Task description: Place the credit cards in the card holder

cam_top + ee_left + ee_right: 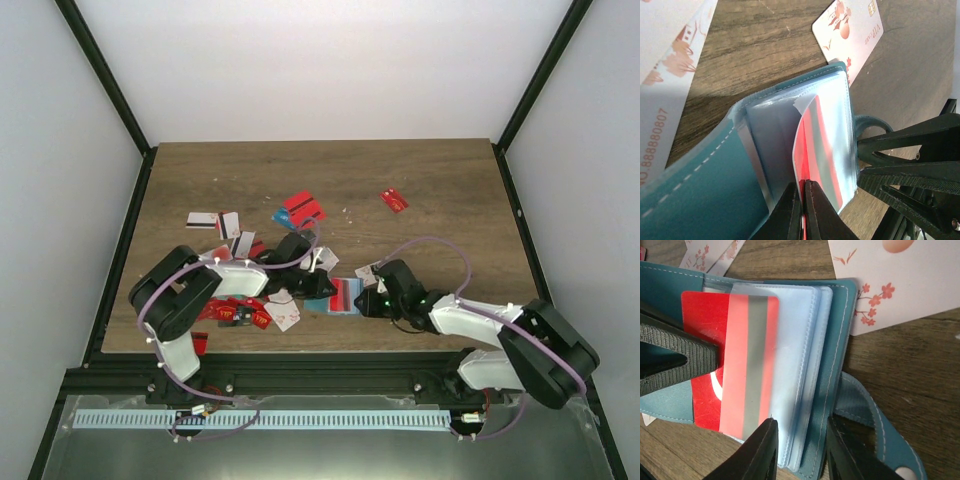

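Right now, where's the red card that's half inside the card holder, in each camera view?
Top external: red card low centre, between the two arms, on the teal card holder.
Left wrist: red card bottom centre, pinched by the left pincer, partly under a clear sleeve.
Right wrist: red card in the left half, partly under the sleeve.
Shared landmark: the card holder, beneath the card everywhere.
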Available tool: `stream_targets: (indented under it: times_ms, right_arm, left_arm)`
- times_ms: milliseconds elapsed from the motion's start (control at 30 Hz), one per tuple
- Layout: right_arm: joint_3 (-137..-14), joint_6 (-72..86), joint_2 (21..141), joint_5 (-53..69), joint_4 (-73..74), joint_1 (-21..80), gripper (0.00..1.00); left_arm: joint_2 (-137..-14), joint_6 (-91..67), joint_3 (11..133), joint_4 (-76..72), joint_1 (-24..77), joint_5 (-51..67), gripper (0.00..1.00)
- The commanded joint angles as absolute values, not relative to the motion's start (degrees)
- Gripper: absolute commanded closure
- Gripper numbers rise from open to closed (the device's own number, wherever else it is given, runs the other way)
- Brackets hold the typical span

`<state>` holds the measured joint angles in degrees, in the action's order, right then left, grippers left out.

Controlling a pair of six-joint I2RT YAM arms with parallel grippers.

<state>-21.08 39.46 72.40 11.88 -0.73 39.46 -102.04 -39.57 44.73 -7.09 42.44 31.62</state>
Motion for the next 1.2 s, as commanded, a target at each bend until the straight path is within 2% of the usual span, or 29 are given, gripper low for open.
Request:
stream_targets:
  times_ms: [0, 567, 700, 867, 967, 1167]
  right_arm:
    - [-22.2, 38.1, 75.3, 12.4, -0.8, 39.7, 0.71]
    - [-24.4, 34.3, 77.0, 13.6, -1.2, 39.8, 0.71]
    - [-25.0, 33.8, 76.5, 12.5, 0.2, 39.7, 0.71]
    - [-24.9, 33.9, 75.9, 11.5, 0.9, 39.6, 0.71]
    - [-24.6, 34.0, 75.8, 11.5, 0.9, 39.6, 0.71]
    - [-24.9, 34.0, 76.1, 11.4, 0.4, 39.6, 0.71]
  left_arm:
    - [-105.5, -37.0, 45.6, -2.7, 43.1, 30.0, 0.96]
    - [-109.7, -31.3, 51.8, 3.1, 43.2, 31.1, 0.95]
    - [-106.4, -30.1, 52.3, 6.4, 43.2, 26.4, 0.87]
    - [-103.3, -28.9, 53.0, 10.8, 43.2, 21.5, 0.71]
    - [-102.5, -28.7, 53.2, 12.0, 43.4, 20.4, 0.64]
    - [-102.0, -28.4, 54.4, 14.3, 44.5, 17.6, 0.58]
